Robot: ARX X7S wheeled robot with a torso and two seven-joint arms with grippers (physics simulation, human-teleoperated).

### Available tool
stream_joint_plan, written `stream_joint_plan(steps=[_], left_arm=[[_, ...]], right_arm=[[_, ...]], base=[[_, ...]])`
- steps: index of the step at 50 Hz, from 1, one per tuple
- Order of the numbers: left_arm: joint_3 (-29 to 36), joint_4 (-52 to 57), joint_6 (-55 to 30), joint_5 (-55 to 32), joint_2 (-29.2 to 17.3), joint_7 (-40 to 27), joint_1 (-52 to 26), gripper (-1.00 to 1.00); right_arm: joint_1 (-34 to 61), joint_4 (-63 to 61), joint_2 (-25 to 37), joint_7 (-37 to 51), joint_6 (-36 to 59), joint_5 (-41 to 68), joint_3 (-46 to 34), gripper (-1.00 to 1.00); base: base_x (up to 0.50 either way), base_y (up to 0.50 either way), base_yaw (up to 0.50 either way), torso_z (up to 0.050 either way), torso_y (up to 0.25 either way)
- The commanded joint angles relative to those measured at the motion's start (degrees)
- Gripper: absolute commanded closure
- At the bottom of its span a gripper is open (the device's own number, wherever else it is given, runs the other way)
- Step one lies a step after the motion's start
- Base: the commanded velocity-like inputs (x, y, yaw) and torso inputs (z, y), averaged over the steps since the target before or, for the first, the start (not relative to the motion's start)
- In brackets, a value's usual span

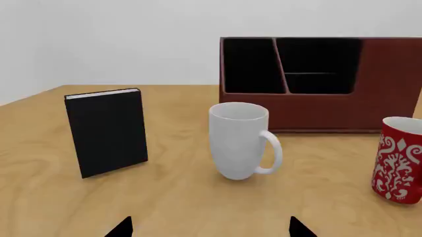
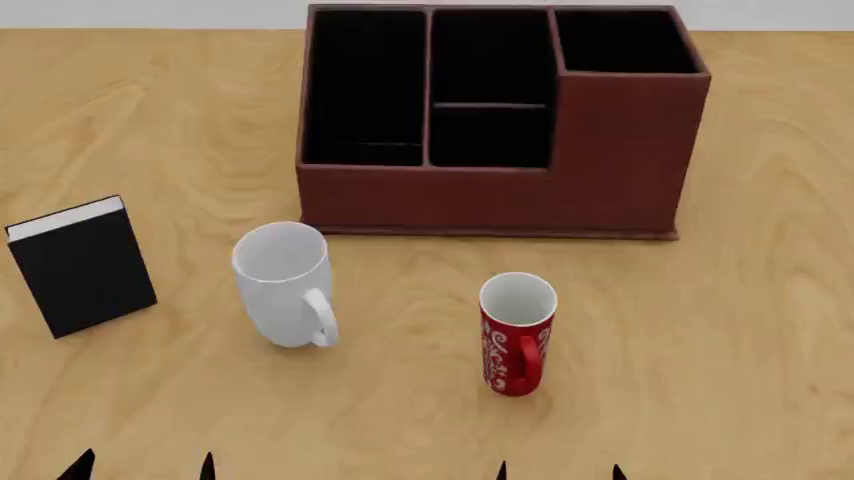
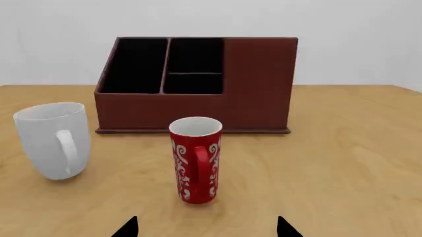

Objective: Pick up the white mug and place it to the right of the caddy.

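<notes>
The white mug (image 2: 282, 283) stands upright on the wooden table, handle toward the robot, in front of the caddy's left end. The same white mug (image 1: 238, 139) is straight ahead of my left gripper (image 1: 211, 229), and appears at the side as white mug (image 3: 53, 139) in the right wrist view. The dark red-brown caddy (image 2: 607, 170) sits behind it; caddy (image 1: 382, 84), caddy (image 3: 257, 84). My left gripper (image 2: 144, 468) and right gripper (image 2: 561, 472) are both open and hold nothing, near the table's front edge. Only their fingertips show. My right gripper (image 3: 207, 228) faces the red mug.
A slim red mug (image 2: 517, 334) with white swirls stands right of the white mug; red mug (image 3: 195, 159), red mug (image 1: 400, 159). A small black book (image 2: 83, 265) stands upright at the left; book (image 1: 106, 131). Bare wood (image 2: 774, 300) lies right of the caddy.
</notes>
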Motion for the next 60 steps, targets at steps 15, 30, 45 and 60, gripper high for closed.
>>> stream_joint_plan(steps=[15,30,45,60], left_arm=[[2.41,10.81,-9.43,-7.32,-3.04,-2.39,0.05,-1.0],[6.58,26.83,-26.12,-5.33,-6.55,-5.75,-4.81,-1.0],[7.91,39.9,-43.16,-7.17,-8.17,-7.35,-13.24,-1.0],[6.51,45.62,-51.61,-8.89,-9.42,-7.56,-20.92,-1.0]], right_arm=[[0.7,-9.74,4.78,0.94,10.61,3.32,-3.12,-1.0],[7.24,-26.14,8.46,1.12,30.8,3.87,-4.06,-1.0],[18.68,-36.48,11.23,0.48,49.88,6.37,-2.84,-1.0],[27.85,-43.3,14.9,-0.05,61.73,7.17,-1.21,-1.0]], base=[[0.0,0.0,0.0,0.0,0.0],[0.0,0.0,0.0,0.0,0.0],[0.0,0.0,0.0,0.0,0.0],[0.0,0.0,0.0,0.0,0.0]])
